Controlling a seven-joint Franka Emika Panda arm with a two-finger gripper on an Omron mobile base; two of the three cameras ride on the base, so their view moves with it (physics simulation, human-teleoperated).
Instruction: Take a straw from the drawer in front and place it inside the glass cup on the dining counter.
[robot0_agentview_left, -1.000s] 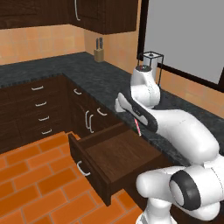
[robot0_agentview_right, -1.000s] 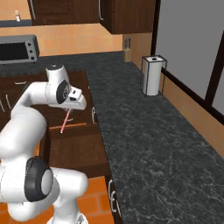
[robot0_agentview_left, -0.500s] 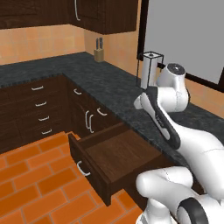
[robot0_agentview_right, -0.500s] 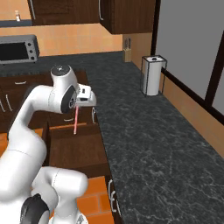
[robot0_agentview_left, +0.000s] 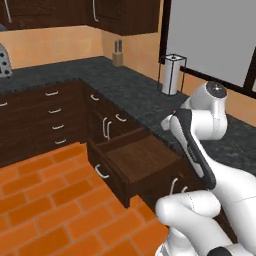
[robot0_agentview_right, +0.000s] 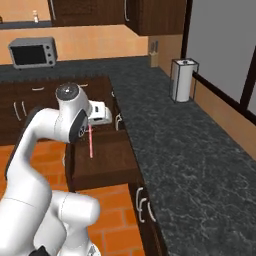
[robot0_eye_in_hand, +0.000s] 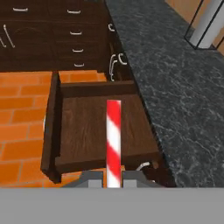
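Observation:
My gripper (robot0_eye_in_hand: 113, 180) is shut on a red-and-white striped straw (robot0_eye_in_hand: 113, 138), which sticks out straight from between the fingertips. In the right base view the straw (robot0_agentview_right: 90, 142) hangs upright below the gripper (robot0_agentview_right: 91, 125), above the open drawer (robot0_agentview_right: 102, 161). The drawer (robot0_eye_in_hand: 94, 127) is dark brown wood with a reddish-brown inside and a pale handle, pulled out over the orange tiled floor. It also lies open in the left base view, where the drawer (robot0_agentview_left: 140, 160) sits left of my white arm. The glass cup and the dining counter are out of view.
A black speckled worktop (robot0_agentview_right: 185, 155) runs along the right, carrying a tall white cylinder in a wire frame (robot0_agentview_right: 182, 80) and a knife block (robot0_agentview_left: 118, 52). A microwave (robot0_agentview_right: 32, 52) stands at the back. Dark cabinet drawers (robot0_agentview_left: 52, 120) line the far wall, beyond the tiled floor (robot0_agentview_left: 45, 200).
The hand has risen and swung towards the worktop with the straw, which now hangs upright instead of slanted. The whole picture has shifted slightly, so the base has moved.

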